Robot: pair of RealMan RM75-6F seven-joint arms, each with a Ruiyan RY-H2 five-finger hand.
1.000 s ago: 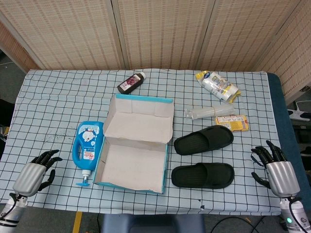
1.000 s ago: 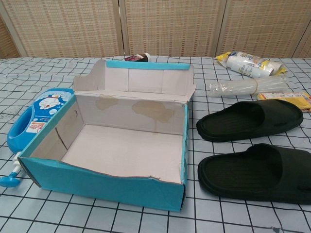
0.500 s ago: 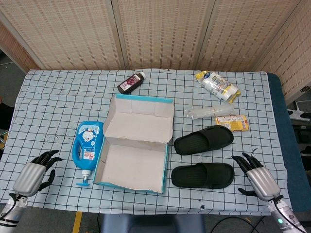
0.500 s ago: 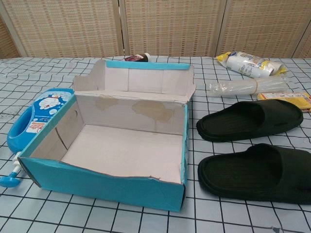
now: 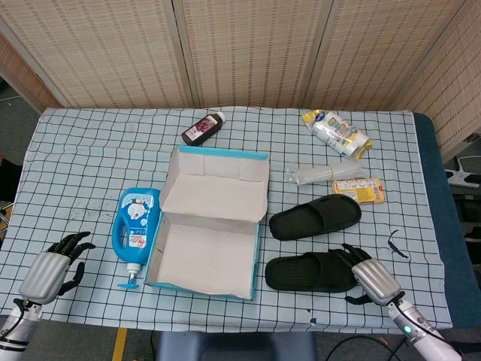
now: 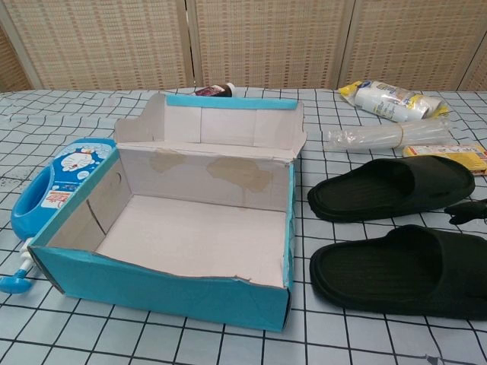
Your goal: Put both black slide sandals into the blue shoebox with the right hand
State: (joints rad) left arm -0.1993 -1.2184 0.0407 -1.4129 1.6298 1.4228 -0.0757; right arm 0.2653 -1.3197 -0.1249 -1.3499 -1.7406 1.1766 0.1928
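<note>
Checkered tablecloth (image 5: 90, 150), blue shoebox (image 5: 207, 229) open, both sandals outside. Right hand (image 5: 366, 275) spread at near sandal (image 5: 312, 272), gripping nothing. Left hand (image 5: 51, 271) loose, empty

In the centre of the head view my blue shoebox (image 5: 207, 229) sits open, its lid flap standing up behind and its pale inside bare. Right of it lie both black slide sandals, soles down: the far sandal (image 5: 315, 216) angled toward the upper right, the near sandal (image 5: 310, 272) below it, its right end under my right hand (image 5: 372, 277).
</note>
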